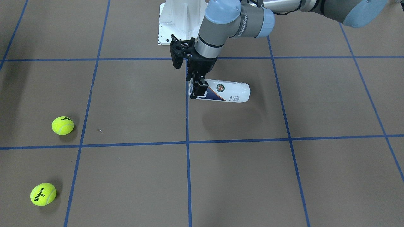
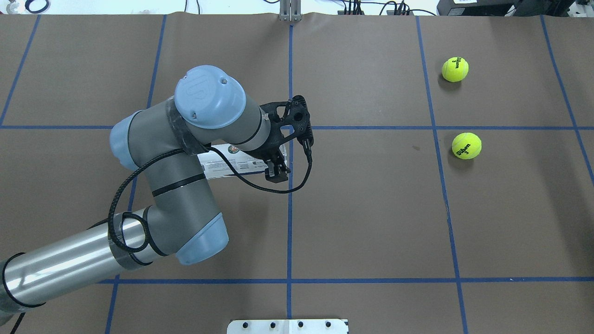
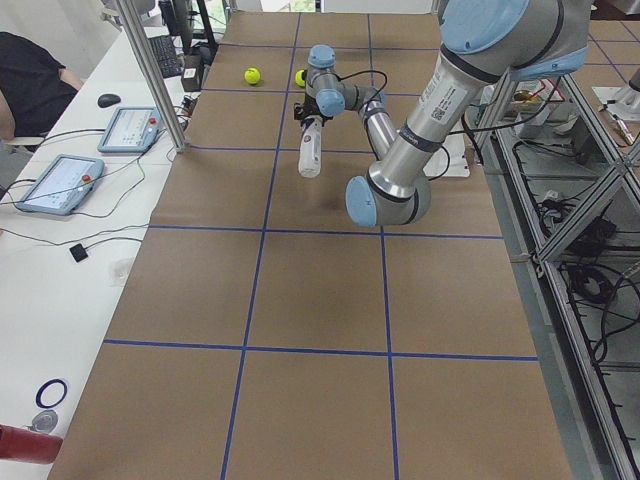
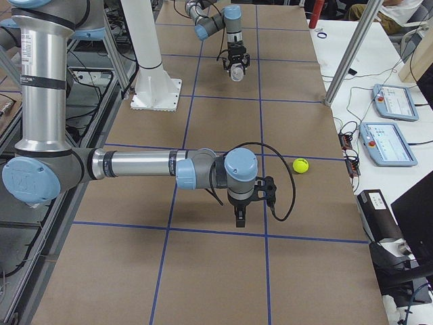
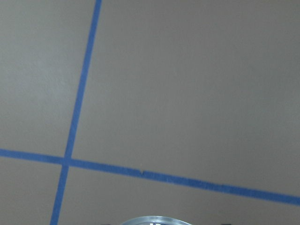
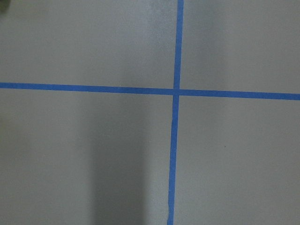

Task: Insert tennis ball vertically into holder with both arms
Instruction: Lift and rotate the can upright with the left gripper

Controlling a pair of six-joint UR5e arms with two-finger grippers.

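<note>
holder (image 1: pixel 227 92): glossy plastic, metal rim (image 5: pixel 152 219) | tennis balls (image 1: pixel 62 125): fuzzy felt | table (image 1: pixel 284 176): matt brown paper

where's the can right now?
Front-facing view: the can is held sideways just right of the centre blue line, its rim end in the left gripper, near the white pedestal.

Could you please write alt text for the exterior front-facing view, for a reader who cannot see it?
The left hand grips the rim end of a horizontal tennis-ball can near the middle of a brown table gridded with blue tape. A yellow tennis ball and a second ball lie apart at the lower left; a white pedestal base stands at the top.
</note>
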